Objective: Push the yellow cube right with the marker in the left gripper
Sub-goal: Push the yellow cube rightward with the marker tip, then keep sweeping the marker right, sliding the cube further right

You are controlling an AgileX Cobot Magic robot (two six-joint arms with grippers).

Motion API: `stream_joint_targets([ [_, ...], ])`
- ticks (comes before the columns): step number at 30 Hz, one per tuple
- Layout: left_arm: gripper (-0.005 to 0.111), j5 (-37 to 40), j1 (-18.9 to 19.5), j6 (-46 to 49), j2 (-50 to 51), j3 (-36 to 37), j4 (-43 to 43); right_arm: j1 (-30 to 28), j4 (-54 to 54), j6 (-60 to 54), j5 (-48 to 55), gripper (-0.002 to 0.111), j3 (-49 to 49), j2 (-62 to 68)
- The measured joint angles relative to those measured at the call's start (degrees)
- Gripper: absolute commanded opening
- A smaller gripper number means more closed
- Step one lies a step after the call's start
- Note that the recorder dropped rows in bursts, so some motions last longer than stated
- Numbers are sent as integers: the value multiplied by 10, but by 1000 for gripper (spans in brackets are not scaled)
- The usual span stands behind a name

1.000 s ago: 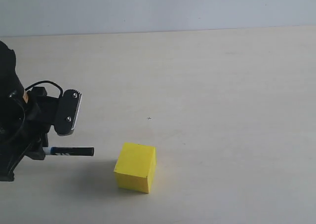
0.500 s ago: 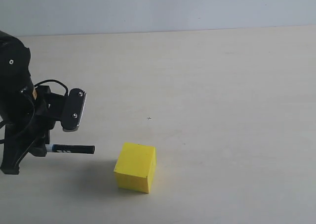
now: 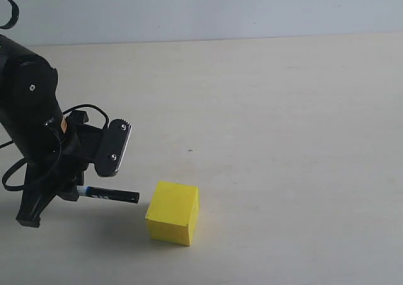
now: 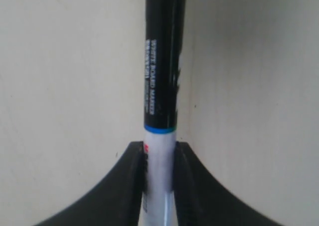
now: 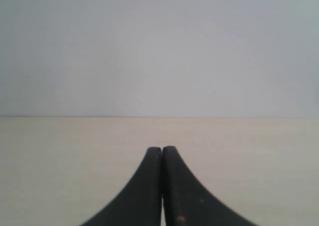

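The yellow cube (image 3: pixel 173 212) rests on the pale table (image 3: pixel 283 140), low in the exterior view. To its left, my left gripper (image 3: pixel 77 188) is shut on the marker (image 3: pixel 112 195), which lies nearly level and points right at the cube. The black cap's tip stops a short gap from the cube's left face, apart from it. In the left wrist view the fingers (image 4: pixel 133 176) clamp the white barrel of the marker (image 4: pixel 160 76), and the cube is out of that view. My right gripper (image 5: pixel 162 149) is shut on nothing and faces bare table and wall.
A grey wall (image 3: pixel 201 8) stands behind the table's far edge. The bulky black left arm (image 3: pixel 28 109) with looping cables fills the left side. Bare tabletop stretches to the right of the cube.
My left arm has shifted right with the marker, so the cap's tip is nearer the cube. The cube has not moved.
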Motion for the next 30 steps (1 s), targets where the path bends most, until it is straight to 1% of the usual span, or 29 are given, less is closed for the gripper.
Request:
stream_joint_targets([
  [12, 0, 0, 3, -9, 0, 0, 24, 0, 0, 0, 0, 0, 0, 0],
  [14, 0, -1, -1, -11, 0, 0, 21, 0, 0, 0, 0, 0, 0, 0],
  [16, 0, -5, -18, -11, 0, 0, 14, 0, 0, 0, 0, 0, 0, 0],
  [21, 0, -13, -82, -17, 1, -21, -2, 0, 0, 0, 0, 0, 0, 0],
  [24, 0, -13, -103, -25, 1, -32, -12, 0, 0, 0, 0, 0, 0, 0],
  [27, 0, -7, -99, -45, 1, -36, -11, 0, 0, 0, 0, 0, 0, 0],
  [29, 0, 24, -76, -49, 1, -36, -1, 0, 0, 0, 0, 0, 0, 0],
  [30, 0, 43, -56, -51, 1, -36, 4, 0, 0, 0, 0, 0, 0, 0],
])
